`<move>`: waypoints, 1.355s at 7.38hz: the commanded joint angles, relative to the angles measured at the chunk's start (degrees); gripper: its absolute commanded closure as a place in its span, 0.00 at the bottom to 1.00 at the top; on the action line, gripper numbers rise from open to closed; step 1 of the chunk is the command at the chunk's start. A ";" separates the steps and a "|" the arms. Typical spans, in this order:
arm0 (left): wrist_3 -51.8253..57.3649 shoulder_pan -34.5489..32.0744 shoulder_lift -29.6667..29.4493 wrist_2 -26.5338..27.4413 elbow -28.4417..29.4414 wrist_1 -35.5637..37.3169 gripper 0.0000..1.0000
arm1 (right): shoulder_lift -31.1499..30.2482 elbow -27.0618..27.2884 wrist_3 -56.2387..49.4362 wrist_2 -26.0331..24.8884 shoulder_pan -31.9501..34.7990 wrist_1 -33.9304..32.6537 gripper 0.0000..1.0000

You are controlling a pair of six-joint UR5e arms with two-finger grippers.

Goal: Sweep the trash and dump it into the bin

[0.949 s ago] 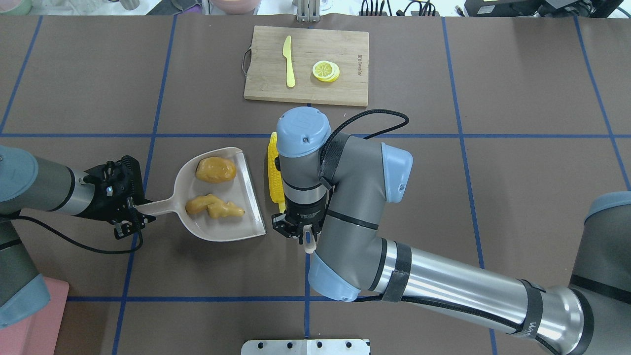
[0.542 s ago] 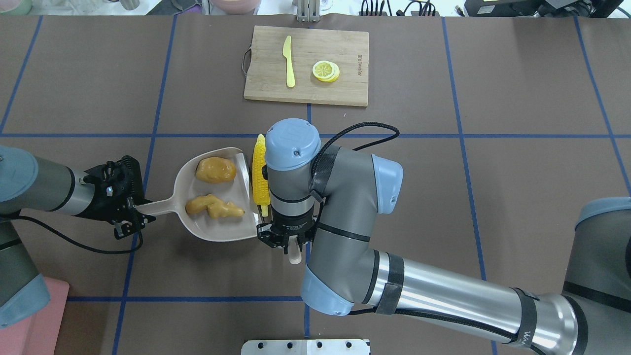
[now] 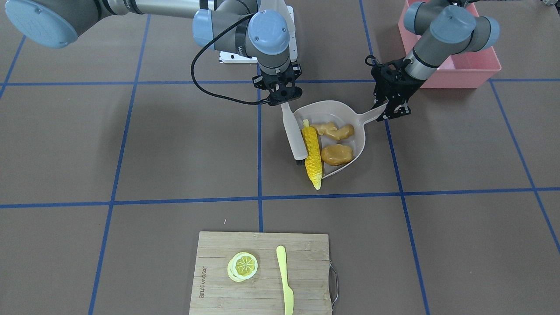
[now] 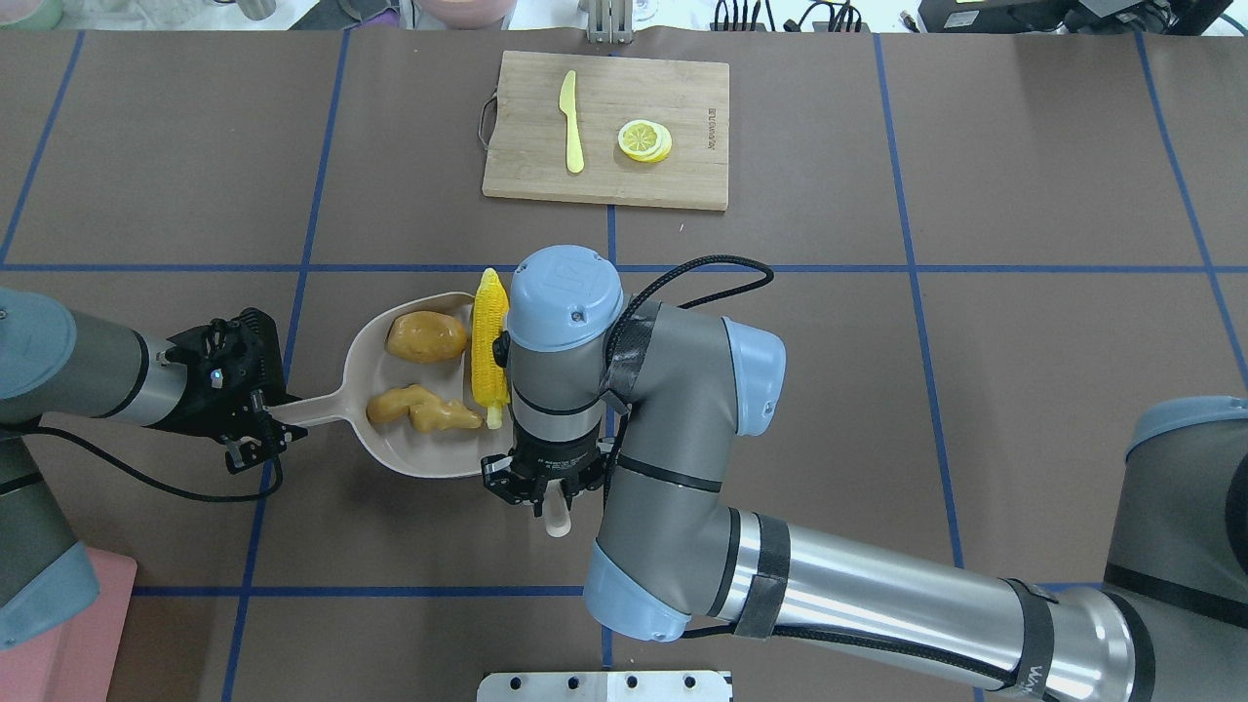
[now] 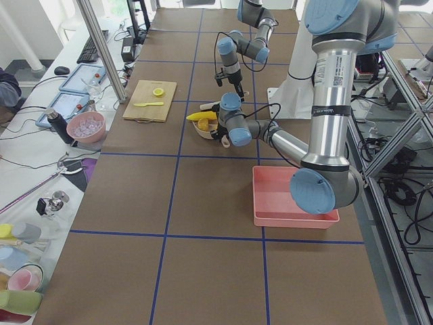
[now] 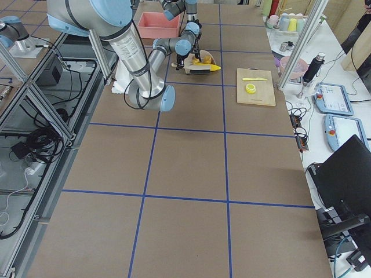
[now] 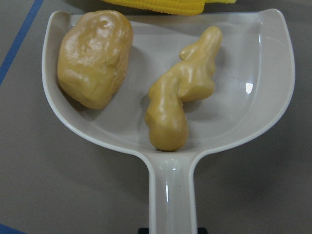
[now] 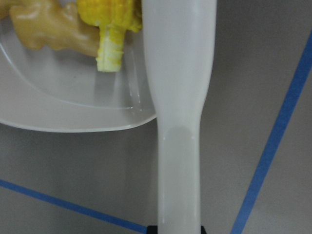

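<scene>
The beige dustpan [image 4: 429, 470] lies on the table with the orange-brown potato [image 4: 426, 336] and the tan ginger root [image 4: 424, 409] inside. The yellow corn cob [image 4: 489, 346] lies across the pan's open mouth, its near end over the pan floor [image 8: 63, 97] and its far tip past the rim [image 3: 317, 183]. My left gripper [image 4: 268, 429] is shut on the dustpan handle. My right gripper [image 4: 546, 485] is shut on the white brush [image 3: 294, 135], which lies pressed along the corn. The pink bin [image 3: 472, 65] stands at my left near corner [image 4: 78, 634].
A wooden cutting board [image 4: 682, 97] at the far middle carries a pale yellow knife [image 4: 571, 122] and a lemon slice [image 4: 643, 139]. A metal plate [image 4: 604, 685] sits at the near edge. My right arm stretches across the table's near right.
My right gripper has moved left with the brush and pushed the corn cob from the table onto the dustpan's mouth. The left gripper and the dustpan have stayed still.
</scene>
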 commanded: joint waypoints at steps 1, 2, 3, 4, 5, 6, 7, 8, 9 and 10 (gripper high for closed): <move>0.09 0.00 0.00 0.00 0.04 0.00 0.97 | 0.58 -0.29 0.02 1.09 -0.68 3.62 1.00; 0.09 0.00 0.00 0.00 0.13 0.09 0.98 | 0.58 -0.21 0.71 2.05 -0.69 5.73 1.00; 0.09 0.00 0.00 0.00 0.13 0.09 0.98 | 0.50 -0.20 3.16 2.23 -0.69 8.10 1.00; 0.09 0.00 0.00 0.00 0.04 0.09 0.98 | 0.49 -0.20 4.23 2.23 -0.69 8.99 1.00; 0.09 0.00 0.00 0.00 0.04 0.09 1.00 | 0.15 -0.03 4.32 2.41 -0.69 8.74 1.00; 0.09 0.00 0.00 0.00 -0.05 0.09 1.00 | -0.64 0.32 4.15 3.45 -0.60 8.30 1.00; 0.09 0.00 0.00 0.09 0.04 0.09 1.00 | -1.78 0.50 3.71 3.55 -0.60 8.30 1.00; 0.00 0.00 0.00 0.70 -0.05 0.00 1.00 | -2.83 0.93 3.53 3.55 -0.51 8.21 1.00; 0.00 0.00 0.00 0.70 -0.22 -0.17 1.00 | -3.80 1.63 3.36 3.64 -0.08 8.12 1.00; -0.09 0.00 0.00 0.70 -0.48 -0.35 1.00 | -4.33 1.82 3.18 3.64 0.54 8.12 1.00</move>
